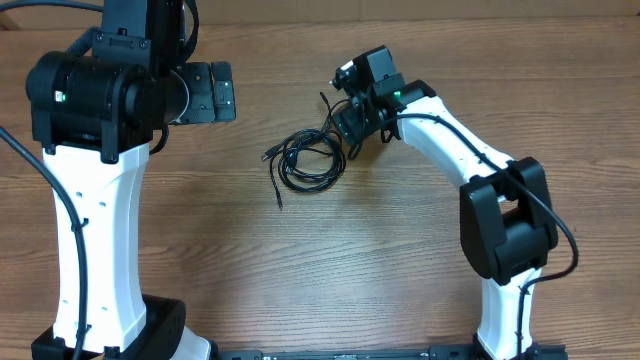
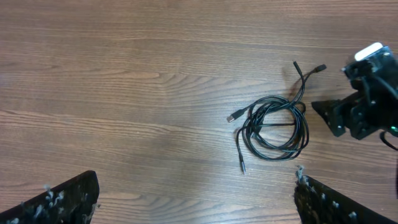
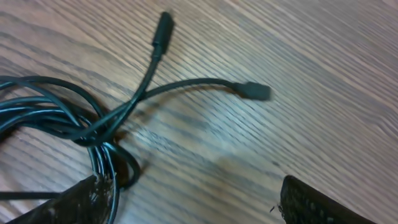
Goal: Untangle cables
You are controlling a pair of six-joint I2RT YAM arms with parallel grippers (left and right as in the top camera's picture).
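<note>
The left fingers (image 2: 62, 200) stand spread wide, and the right fingers (image 3: 311, 208) are parted too, right arm (image 1: 450, 142) reaching inward.

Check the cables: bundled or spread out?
Bundled: the cables lie in one overlapping coil on the table, with only a few plug ends trailing out.

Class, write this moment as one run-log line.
cables: tangled coil on table | left gripper: open, apart from cables | right gripper: open, at coil's edge

A warm brown wood-grain counter (image 1: 300, 270) fills every view, its grain running from 9 o'clock to 3 o'clock overhead. Soft, even light leaves a faint sheen on it.
</note>
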